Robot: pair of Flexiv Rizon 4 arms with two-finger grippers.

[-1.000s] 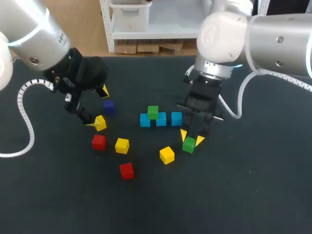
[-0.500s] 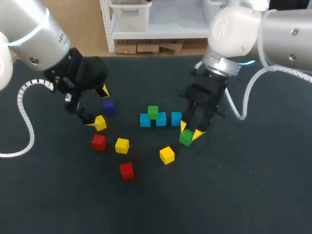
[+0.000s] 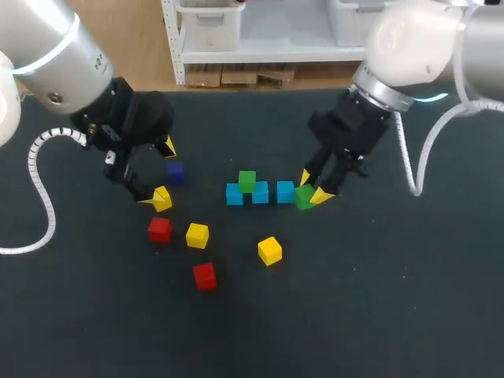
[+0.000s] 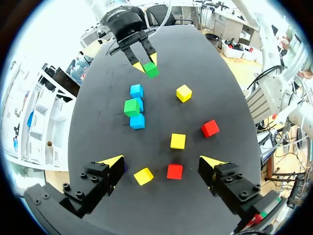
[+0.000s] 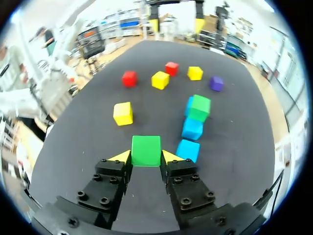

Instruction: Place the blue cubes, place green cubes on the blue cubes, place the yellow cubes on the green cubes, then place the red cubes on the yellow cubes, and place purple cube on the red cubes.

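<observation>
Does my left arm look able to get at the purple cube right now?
Probably yes. The left gripper is open and close to the purple cube, which stands alone with nothing on top; the right gripper is away by the blue cubes.

Clad in rounded silver-grey shells, left arm [image 3: 47, 47] at 10 o'clock, right arm [image 3: 425, 39] at 2, each ringed by a thin cyan band. Trailed by a ribbed white hose [image 3: 39, 189] at 9 and a smooth white cable [image 3: 415, 191] at 3. Capped with black, screw-studded left tool [image 4: 162, 161] and right tool [image 5: 145, 155], yellow wedge tips.
</observation>
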